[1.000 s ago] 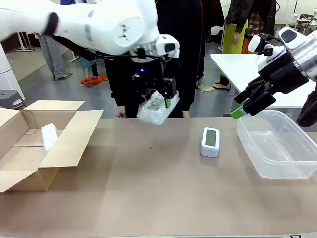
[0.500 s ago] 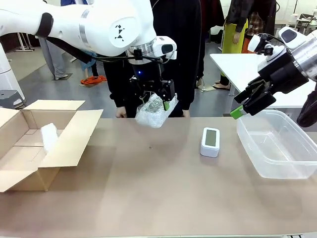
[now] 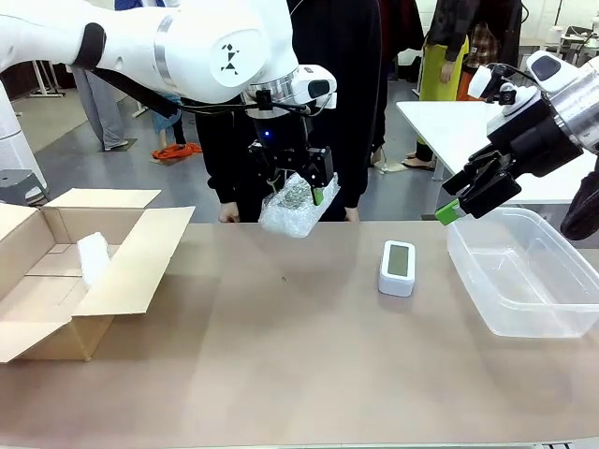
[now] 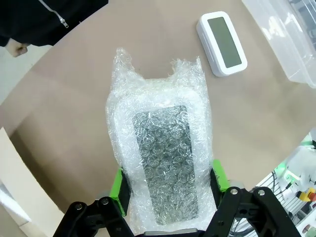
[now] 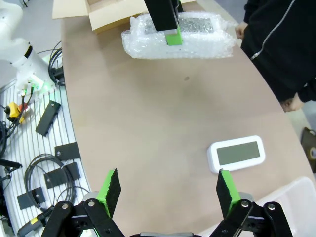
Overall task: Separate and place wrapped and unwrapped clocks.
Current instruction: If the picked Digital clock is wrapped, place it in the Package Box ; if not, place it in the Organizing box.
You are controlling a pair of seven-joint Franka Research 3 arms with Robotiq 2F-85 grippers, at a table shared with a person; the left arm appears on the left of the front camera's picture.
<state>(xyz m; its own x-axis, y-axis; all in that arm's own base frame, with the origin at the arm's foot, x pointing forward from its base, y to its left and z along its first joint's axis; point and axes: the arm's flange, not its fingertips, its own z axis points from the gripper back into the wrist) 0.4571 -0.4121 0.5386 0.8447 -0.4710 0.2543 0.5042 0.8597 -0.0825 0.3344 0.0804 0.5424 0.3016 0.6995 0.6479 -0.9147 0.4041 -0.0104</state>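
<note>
Bubble-wrapped clock bundle (image 3: 298, 210), whitish, translucent and oblong, hangs tilted above the far middle of the brown bench (image 3: 281, 355) in the front view. It is pinched between the green pads of the left pincer (image 3: 299, 192), clear of the surface. A second wrapped bundle (image 3: 93, 257) lies inside the open brown cardboard box (image 3: 140, 257) at the bench's left end. The bare white clock with a greenish-grey screen (image 3: 398, 267) lies screen up right of the middle, near the clear plastic tub (image 3: 468, 267) but apart from it. The right pincer (image 3: 460, 198) hovers above the tub's far left corner, fingers spread and holding nothing. A person in dark clothes (image 3: 346, 94) stands at the far side behind the held bundle. In the left wrist view, the left pincer (image 4: 168, 180) presses the bundle (image 4: 160, 148) by its long sides, and a grey screen shows through the wrap. The bare white clock (image 4: 222, 43) lies on the bench beyond, beside the tub's rim (image 4: 291, 44). In the right wrist view, the right pincer (image 5: 169, 190) stands wide apart above the bare bench. The bare white clock (image 5: 237, 154) lies past its right finger, and the held bundle (image 5: 197, 39) hangs farther off, near the cardboard box (image 5: 98, 10).
</note>
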